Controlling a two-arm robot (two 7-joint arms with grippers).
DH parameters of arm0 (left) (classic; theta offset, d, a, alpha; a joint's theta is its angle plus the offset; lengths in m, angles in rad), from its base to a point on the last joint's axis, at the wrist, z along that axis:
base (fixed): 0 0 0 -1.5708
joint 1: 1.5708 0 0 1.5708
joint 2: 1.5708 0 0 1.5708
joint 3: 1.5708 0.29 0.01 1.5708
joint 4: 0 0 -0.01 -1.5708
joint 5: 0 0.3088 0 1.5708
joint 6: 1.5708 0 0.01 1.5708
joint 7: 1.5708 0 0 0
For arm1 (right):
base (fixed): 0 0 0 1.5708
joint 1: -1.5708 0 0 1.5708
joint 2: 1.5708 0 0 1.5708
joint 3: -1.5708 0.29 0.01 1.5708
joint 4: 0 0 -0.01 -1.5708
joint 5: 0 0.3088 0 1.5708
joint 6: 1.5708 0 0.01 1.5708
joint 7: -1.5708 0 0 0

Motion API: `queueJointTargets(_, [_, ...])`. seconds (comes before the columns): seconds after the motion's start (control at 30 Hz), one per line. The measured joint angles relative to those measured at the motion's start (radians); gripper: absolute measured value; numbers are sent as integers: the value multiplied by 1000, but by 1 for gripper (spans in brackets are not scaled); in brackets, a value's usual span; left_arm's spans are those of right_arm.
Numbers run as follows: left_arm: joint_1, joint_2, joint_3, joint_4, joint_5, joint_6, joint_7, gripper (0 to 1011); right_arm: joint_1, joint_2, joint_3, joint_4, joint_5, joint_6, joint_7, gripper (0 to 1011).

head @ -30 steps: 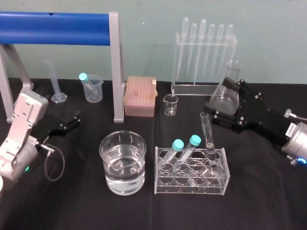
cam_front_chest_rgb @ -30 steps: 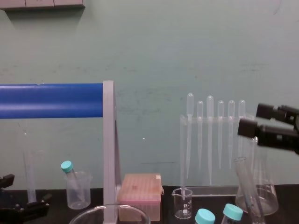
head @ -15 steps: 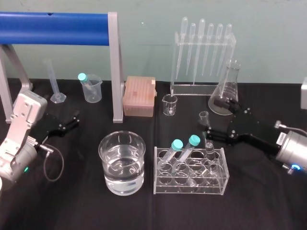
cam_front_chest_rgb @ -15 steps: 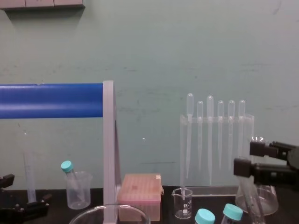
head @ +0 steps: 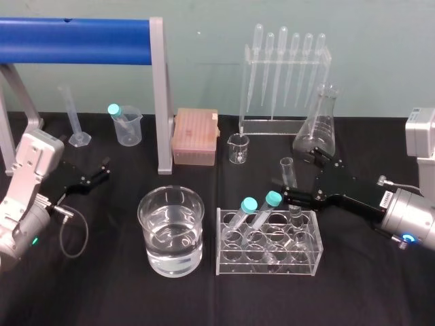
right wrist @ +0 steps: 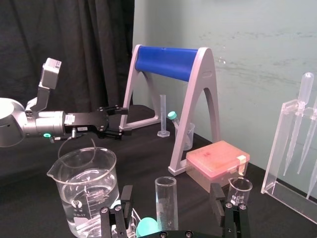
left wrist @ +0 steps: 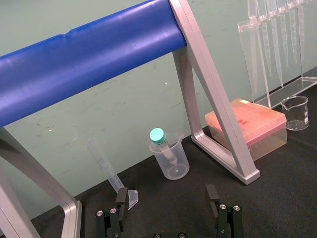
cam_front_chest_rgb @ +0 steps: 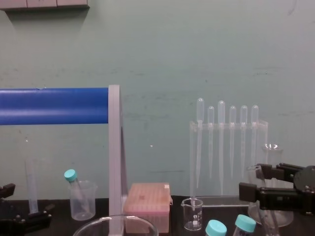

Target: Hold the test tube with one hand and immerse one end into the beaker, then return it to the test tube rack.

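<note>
Glass test tube (head: pixel 289 178), judged light, slick, brittle; jaws of right gripper (head: pixel 300 175) apart astride it, seemingly clear; grasp upper shaft gently; left gripper (left wrist: pixel 167 196) parked, jaws apart.

Lab bench setup before me. My table (head: pixel 102 292) under black cloth, crowded with glassware: beaker (head: pixel 171 231) part-filled with clear liquid, conical flask (head: pixel 317 132), small spouted beaker (head: pixel 238 149), graduated cylinder (head: pixel 72 112), plastic cup (head: pixel 129 128). Clear test tube rack (head: pixel 268 255) holds teal-capped tubes (head: pixel 272 199) and one open test tube (head: pixel 288 173). Clear stand (head: pixel 272 127) at back hangs row of bulb pipettes (head: pixel 282 61). Pink tip box (head: pixel 194 136) beside grey frame (head: pixel 160 102) with blue bar (head: pixel 75 32). Plain pale green wall (head: pixel 204 68) behind; black curtain (right wrist: pixel 64 49) next to it.
</note>
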Motion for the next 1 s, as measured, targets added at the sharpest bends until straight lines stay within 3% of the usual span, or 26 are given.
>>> queueJointTargets(1.0, [0, 0, 0, 0, 0, 0, 0, 1000, 20, -10, -19, 18, -4, 24, -5, 1000])
